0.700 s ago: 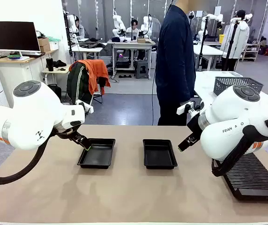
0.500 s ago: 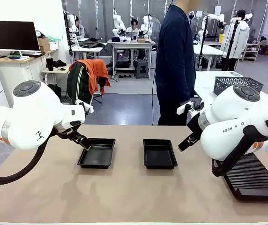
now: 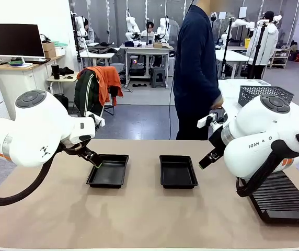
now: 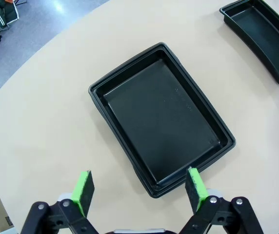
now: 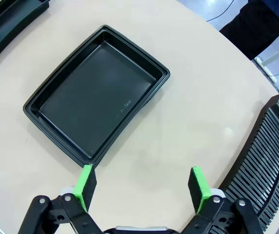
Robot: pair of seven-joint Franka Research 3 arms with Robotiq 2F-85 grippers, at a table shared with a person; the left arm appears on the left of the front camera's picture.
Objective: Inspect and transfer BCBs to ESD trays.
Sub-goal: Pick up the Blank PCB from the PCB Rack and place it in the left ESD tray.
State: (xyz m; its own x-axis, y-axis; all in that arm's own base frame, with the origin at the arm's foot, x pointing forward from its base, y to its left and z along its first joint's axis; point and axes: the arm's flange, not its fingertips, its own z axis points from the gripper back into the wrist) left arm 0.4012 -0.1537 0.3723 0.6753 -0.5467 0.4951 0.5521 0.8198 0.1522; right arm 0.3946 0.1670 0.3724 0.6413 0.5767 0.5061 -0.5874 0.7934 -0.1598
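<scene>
Two black trays lie side by side on the tan table [image 3: 149,219], both with bare floors. The right tray [image 3: 177,171] serves as the mark. The left tray [image 3: 107,171] sits to its left, with a strip of bare tabletop between their raised rims. A ribbed black rack [image 3: 283,198] lies to its right, with open tabletop between. Toward the robot there is a wide stretch of free table. A person [image 3: 194,68] stands beyond its far edge.

The left gripper [image 3: 94,162] hangs over the left tray's corner, wrist tilted down, green pads [image 4: 83,187] spread wide with nothing between them. The right gripper [image 3: 204,161] hangs just right of the mark's corner, also tilted down and spread wide, holding nothing.
</scene>
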